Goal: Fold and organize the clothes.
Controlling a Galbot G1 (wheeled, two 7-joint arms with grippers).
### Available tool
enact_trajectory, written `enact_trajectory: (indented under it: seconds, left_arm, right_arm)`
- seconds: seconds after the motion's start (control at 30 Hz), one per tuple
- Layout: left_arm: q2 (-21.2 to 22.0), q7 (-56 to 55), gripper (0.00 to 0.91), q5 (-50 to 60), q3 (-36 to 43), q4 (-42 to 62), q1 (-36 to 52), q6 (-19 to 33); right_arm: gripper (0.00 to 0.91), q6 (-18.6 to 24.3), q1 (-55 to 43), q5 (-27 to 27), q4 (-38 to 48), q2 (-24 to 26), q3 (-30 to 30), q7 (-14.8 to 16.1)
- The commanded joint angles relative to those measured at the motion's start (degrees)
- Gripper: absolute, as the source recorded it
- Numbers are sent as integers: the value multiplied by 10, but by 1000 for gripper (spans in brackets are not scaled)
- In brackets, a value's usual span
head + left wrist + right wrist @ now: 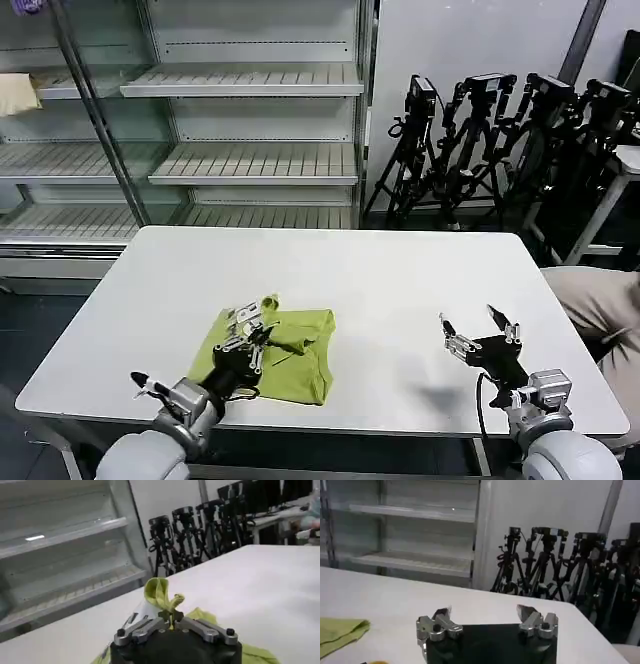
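Head view: shirt [285, 350] lies partly folded; left claw [247, 330] pinches its raised edge. Right claw [480, 335] wide, well apart. Folding unfinished.

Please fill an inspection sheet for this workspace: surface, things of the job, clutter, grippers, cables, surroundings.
Surface: white rectangular table, flat.
Job's things: lime yellow-green cotton T-shirt, partly folded, on the table's near left part.
Clutter: nothing seen.
Grippers: left gripper shut on a raised fold of the T-shirt; right gripper open, holding nothing, above the table's near right part.
Cables: black cable along the right arm.
Surroundings: metal shelves behind; black tripods at back right.
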State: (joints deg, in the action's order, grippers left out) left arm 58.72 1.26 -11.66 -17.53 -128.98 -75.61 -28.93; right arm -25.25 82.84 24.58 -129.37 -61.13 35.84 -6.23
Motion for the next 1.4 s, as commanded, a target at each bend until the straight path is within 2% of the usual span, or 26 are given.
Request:
enact_trajectory:
  seconds: [0.03,0.33,0.73,1.2,1.23,1.27,1.4]
  left_arm:
    - [18,-2,0,12,67,29,51,-5]
    - [6,-6,0,4,79,69,83,-15]
    - [-11,-15,10,-59,80,61,96,-39]
    - [-16,-15,20,-59,87,81,121,-41]
    - [-16,-16,171,-60,87,83,123,-41]
    - [-16,-19,907,-65,87,84,126,-41]
    - [-10,-51,907,-178,91,85,144,-31]
  right_arm:
    - [907,1,4,3,-3,-3,11,0]
    - [907,0,-15,2,14,-3,-2,0]
    - [907,1,-37,2,31,-3,-17,0]
    - [907,3,-41,2,40,-3,-14,1]
    - [907,3,-41,2,40,-3,-14,2]
    - [907,3,-39,2,40,-4,-13,3]
    - [907,6,-33,-1,41,-7,-14,6]
